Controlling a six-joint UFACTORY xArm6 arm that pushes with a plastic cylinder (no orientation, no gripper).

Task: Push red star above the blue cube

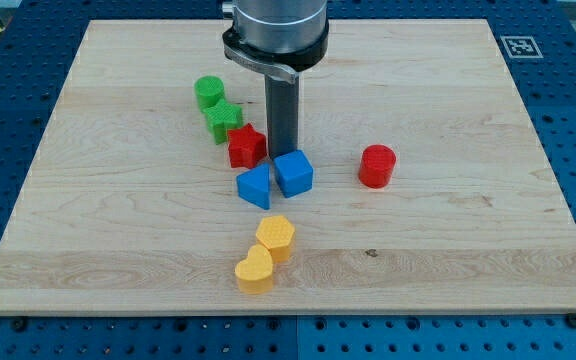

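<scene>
The red star (246,146) lies on the wooden board (448,230), up and to the left of the blue cube (294,172). My tip (281,153) comes down just right of the star and just above the cube's top edge, close to both. The rod's very end is partly hidden behind the blue cube. A second blue block, wedge-shaped (255,186), stands just left of the cube and sits right below the star.
A green cylinder (209,92) and a green star-like block (223,118) sit up-left of the red star. A red cylinder (377,166) stands to the cube's right. A yellow hexagon (276,237) and a yellow heart (255,270) lie below.
</scene>
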